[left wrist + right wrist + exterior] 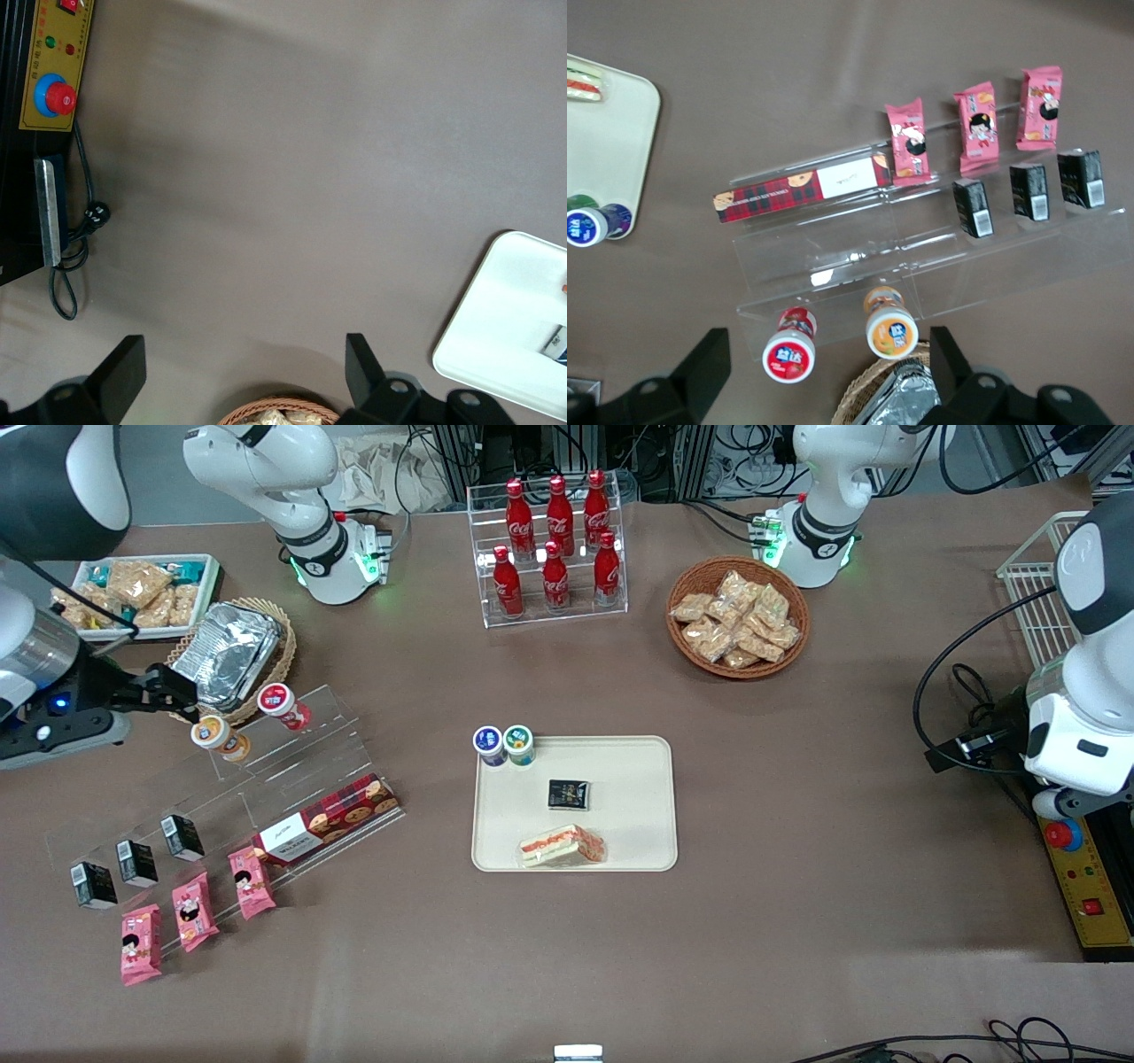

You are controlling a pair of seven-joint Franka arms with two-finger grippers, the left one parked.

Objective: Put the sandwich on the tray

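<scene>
The wrapped sandwich (pixel 563 845), a pale wedge with pink-orange and green filling, lies on the cream-beige tray (pixel 638 797) at the tray's edge nearest the front camera. Its end also shows in the right wrist view (pixel 585 87) on the tray (pixel 620 133). A small black packet (pixel 568 794) lies mid-tray, and two small cups (pixel 503 746) stand at one of the tray's corners farther from the camera. My gripper (pixel 177 691) is open and empty, high above the clear acrylic shelf (pixel 292 779) and the foil-filled basket (pixel 232 657), well away from the tray toward the working arm's end.
The acrylic shelf holds a red biscuit box (pixel 328 831), two yoghurt cups (pixel 283 707), black cartons (pixel 137 861) and pink packets (pixel 193 911). A cola bottle rack (pixel 554 549), a basket of snack packets (pixel 737 615) and a white bin of snacks (pixel 142 593) stand farther back.
</scene>
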